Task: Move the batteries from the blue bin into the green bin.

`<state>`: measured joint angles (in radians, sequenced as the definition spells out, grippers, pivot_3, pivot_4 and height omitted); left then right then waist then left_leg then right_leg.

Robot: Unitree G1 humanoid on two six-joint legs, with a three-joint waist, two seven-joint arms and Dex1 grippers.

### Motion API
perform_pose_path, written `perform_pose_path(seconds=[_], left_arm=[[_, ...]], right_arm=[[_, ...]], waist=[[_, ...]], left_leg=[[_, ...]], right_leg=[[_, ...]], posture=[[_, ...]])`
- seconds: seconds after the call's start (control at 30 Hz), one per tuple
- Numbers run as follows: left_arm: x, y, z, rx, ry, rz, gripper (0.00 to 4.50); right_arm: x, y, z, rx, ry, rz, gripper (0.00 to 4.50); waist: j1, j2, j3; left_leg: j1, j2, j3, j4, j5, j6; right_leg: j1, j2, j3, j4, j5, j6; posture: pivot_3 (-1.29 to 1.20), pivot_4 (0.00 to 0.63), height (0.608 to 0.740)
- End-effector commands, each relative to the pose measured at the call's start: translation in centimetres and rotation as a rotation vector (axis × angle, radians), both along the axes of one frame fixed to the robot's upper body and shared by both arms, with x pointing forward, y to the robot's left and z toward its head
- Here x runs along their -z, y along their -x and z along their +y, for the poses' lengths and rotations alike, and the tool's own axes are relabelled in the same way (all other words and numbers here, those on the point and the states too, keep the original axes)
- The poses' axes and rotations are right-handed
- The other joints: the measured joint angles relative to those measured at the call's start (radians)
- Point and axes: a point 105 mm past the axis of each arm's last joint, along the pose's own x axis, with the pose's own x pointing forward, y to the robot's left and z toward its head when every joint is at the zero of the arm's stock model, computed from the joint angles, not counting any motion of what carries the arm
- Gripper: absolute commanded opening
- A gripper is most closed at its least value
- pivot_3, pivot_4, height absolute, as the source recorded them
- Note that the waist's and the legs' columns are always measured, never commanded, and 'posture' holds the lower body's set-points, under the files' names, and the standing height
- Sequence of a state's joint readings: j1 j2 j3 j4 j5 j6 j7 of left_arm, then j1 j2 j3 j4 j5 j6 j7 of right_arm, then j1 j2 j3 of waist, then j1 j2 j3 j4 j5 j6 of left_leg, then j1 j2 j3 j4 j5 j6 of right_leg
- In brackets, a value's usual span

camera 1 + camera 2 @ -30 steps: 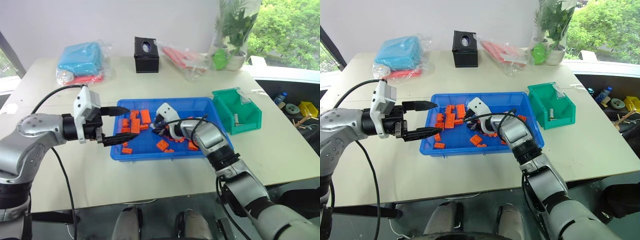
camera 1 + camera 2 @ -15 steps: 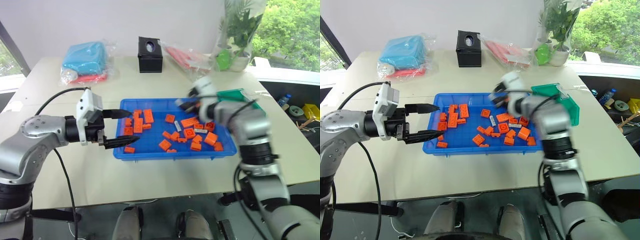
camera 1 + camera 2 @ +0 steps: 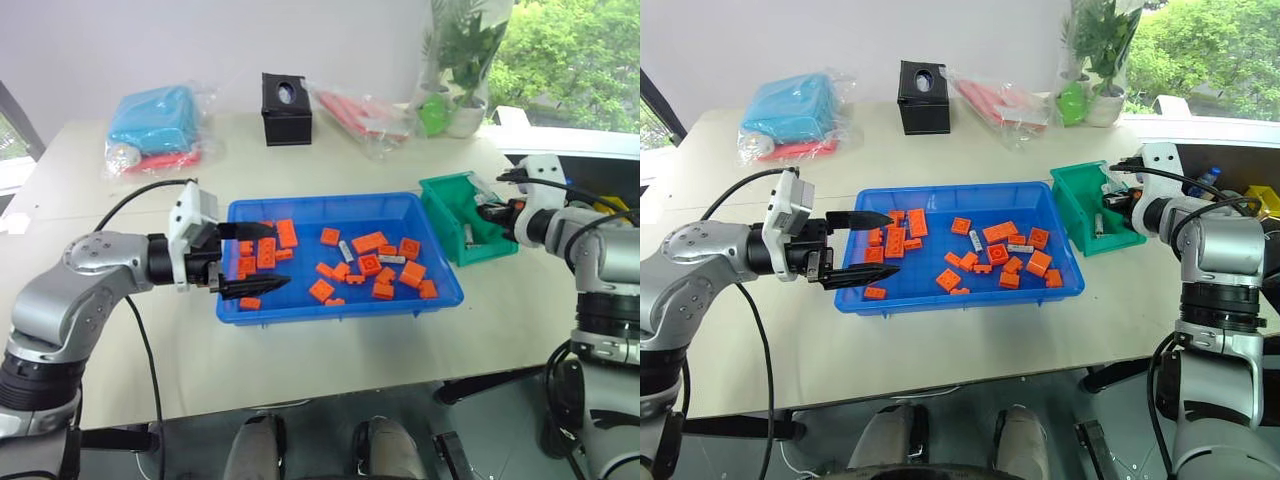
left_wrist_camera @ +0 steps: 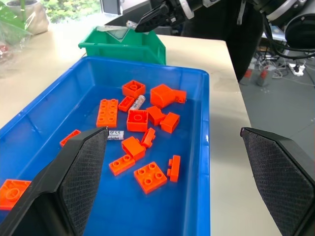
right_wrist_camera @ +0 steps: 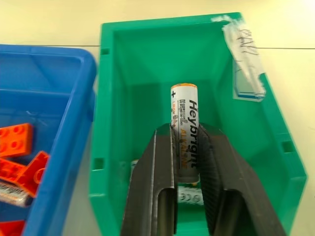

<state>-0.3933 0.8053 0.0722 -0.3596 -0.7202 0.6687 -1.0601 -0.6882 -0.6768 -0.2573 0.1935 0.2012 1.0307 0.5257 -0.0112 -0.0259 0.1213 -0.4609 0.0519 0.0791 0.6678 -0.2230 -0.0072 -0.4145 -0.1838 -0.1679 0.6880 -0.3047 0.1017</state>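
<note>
A: Where was the right hand (image 5: 189,162) at that point?

B: It hung over the green bin (image 3: 452,207), which sat on the table (image 3: 330,350) just beside the blue bin (image 3: 300,305)'s right end. A battery (image 5: 184,129) stood between its two black fingers (image 5: 158,177), the fingers narrow and lying close along the battery's sides. The battery's plus end pointed away from the wrist, into the bin.

A: Anything already inside the green bin?

B: Another battery (image 3: 468,235) lay on its floor, partly hidden behind the fingers in the right wrist view.

A: And the left hand (image 3: 250,258)?

B: It hovered at the blue bin's left end, fingers spread wide and holding nothing, pointing along the tray.

A: What remained in the blue bin?

B: Scattered orange blocks (image 3: 369,242), with two batteries among them: one (image 3: 345,249) lying near the middle, the other (image 3: 391,259) just to its right between the blocks.
</note>
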Motion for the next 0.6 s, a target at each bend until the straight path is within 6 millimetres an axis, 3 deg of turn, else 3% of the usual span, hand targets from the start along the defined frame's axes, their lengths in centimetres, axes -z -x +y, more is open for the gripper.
perform_pose_path(seconds=[0.03,0.1,0.2,0.33,0.47,0.6], left_arm=[[-0.7,0.2,-0.1,0.007,0.003,-0.041,4.5],[-0.7,0.3,-0.1,0.003,0.005,-0.041,4.5],[-0.7,0.5,0.0,-0.006,0.006,-0.039,4.5],[-0.7,0.7,0.1,-0.014,0.004,-0.036,4.5],[-0.8,0.8,0.1,-0.022,0.004,-0.037,4.5],[-0.9,0.8,0.1,-0.024,0.001,-0.039,4.5]], right_arm=[[-1.8,-0.6,-0.3,-0.018,0.047,-0.071,2.49],[-2.5,-0.9,0.2,-0.043,0.054,-0.092,3.47],[-3.4,-1.0,3.3,-0.148,0.044,-0.125,3.47],[-3.1,-0.4,9.9,-0.317,-0.045,-0.105,3.47],[-0.5,0.9,15.4,-0.43,-0.115,-0.009,3.47],[2.1,2.2,18.2,-0.478,-0.132,0.087,3.47]], waist=[[0.001,0.0,0.0],[0.001,0.001,0.0],[0.0,0.001,0.001],[-0.006,0.0,0.0],[0.001,0.0,0.0],[0.021,0.001,0.0]], left_leg=[[0.0,0.0,0.0,0.0,0.0,0.0],[0.0,0.0,-0.001,0.001,0.0,0.0],[0.0,0.0,-0.001,0.001,0.0,0.0],[0.0,0.001,-0.001,0.0,0.0,0.0],[0.0,0.002,-0.001,0.0,0.0,0.0],[-0.002,0.0,-0.001,0.001,0.0,0.0]], right_leg=[[0.0,0.0,0.0,0.0,0.0,0.0],[-0.001,0.0,0.0,0.0,0.0,0.0],[-0.002,-0.001,0.0,-0.001,0.0,0.0],[-0.001,0.001,0.0,0.0,0.0,0.0],[-0.005,0.001,0.0,0.0,0.0,0.0],[-0.005,0.0,0.0,0.0,0.0,0.0]], posture=[[0.0,0.15,0.636],[0.0,0.15,0.636],[0.0,0.15,0.636],[0.0,0.15,0.636],[0.0,0.15,0.636],[0.0,0.15,0.636]])
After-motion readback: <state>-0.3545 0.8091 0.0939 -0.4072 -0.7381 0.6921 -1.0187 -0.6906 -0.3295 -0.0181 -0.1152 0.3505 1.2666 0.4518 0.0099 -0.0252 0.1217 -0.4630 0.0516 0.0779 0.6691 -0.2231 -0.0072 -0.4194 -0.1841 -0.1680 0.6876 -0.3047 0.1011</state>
